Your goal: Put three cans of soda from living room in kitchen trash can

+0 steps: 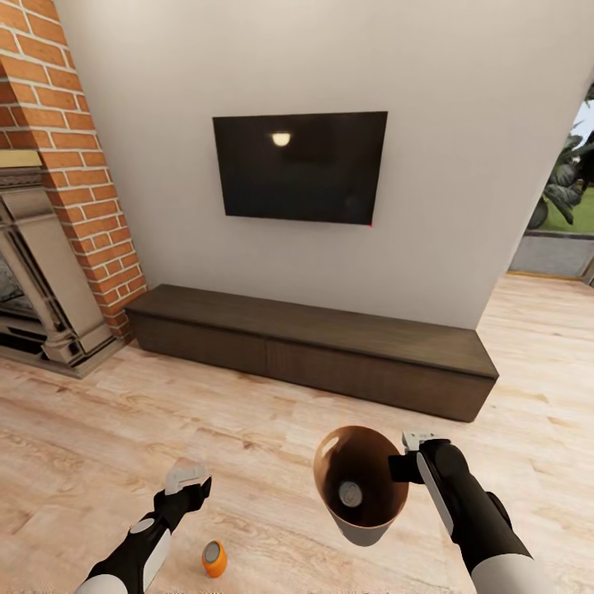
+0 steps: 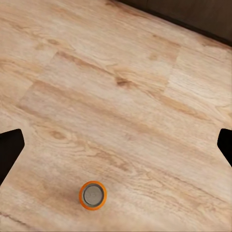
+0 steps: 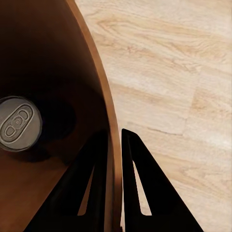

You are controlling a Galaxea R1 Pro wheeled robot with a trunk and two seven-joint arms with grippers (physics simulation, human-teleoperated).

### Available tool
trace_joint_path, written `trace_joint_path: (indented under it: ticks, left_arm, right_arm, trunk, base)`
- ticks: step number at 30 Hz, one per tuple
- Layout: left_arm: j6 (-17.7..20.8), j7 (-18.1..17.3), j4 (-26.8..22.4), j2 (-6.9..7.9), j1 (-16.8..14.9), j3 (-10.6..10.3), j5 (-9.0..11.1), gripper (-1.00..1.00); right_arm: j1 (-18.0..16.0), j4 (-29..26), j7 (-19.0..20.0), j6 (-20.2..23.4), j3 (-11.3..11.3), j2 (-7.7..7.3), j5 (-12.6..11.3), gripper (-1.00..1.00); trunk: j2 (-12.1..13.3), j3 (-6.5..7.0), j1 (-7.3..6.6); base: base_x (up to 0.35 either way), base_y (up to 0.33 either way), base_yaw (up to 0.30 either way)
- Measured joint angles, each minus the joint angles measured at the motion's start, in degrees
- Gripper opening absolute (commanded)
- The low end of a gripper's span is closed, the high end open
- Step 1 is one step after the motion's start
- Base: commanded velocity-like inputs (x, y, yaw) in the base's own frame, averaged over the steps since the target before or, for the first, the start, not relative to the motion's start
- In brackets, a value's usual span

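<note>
In the head view my right gripper point(image 1: 410, 452) is shut on the copper-brown rim of the trash can point(image 1: 330, 450), one finger inside and one outside. The right wrist view shows the same grip point(image 3: 113, 145) on the rim point(image 3: 103, 92). A can of soda point(image 1: 350, 494) with a silvery top point(image 3: 19, 123) lies at the bottom of the trash can; its side colour is hidden. An orange can of soda point(image 1: 214, 558) stands upright on the wood floor, just beyond my left arm. My left gripper point(image 1: 188, 478) hangs open above the floor, with the orange can point(image 2: 92, 195) below it and off-centre.
This is the living room. A long low dark wood cabinet point(image 1: 313, 346) runs along the wall under a wall TV point(image 1: 299, 167). A brick fireplace point(image 1: 58, 206) stands at the left. An opening to greenery point(image 1: 569, 206) is at the right. Light wood floor point(image 1: 247, 412) lies ahead.
</note>
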Motion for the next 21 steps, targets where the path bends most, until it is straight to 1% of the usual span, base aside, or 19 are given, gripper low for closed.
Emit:
trace_joint_path:
  ticks: [13,18,21]
  left_arm:
    - [0.0,-0.03,0.0,0.11,0.0,0.0,0.0,1.0]
    - [0.0,-0.01,0.01,0.12,0.0,0.0,0.0,1.0]
    - [0.0,0.0,0.0,0.12,0.0,0.0,0.0,1.0]
  right_arm:
    - [-0.07,-1.01,0.09,0.0,-0.12,-0.07,0.02,-1.0]
    - [-0.16,-5.17,0.31,0.58,-0.24,-0.08,-0.11,-1.0]
    - [-0.14,-6.16,0.34,0.91,-0.28,-0.09,-0.21,-1.0]
  trunk:
    - [-5.21,-3.52,2.86]
    - [-7.22,-4.87,3.95]
    - [-8.42,-5.69,4.61]
  base:
    - [0.0,0.0,0.0]
    - [0.0,0.0,0.0]
    - [0.0,0.0,0.0]
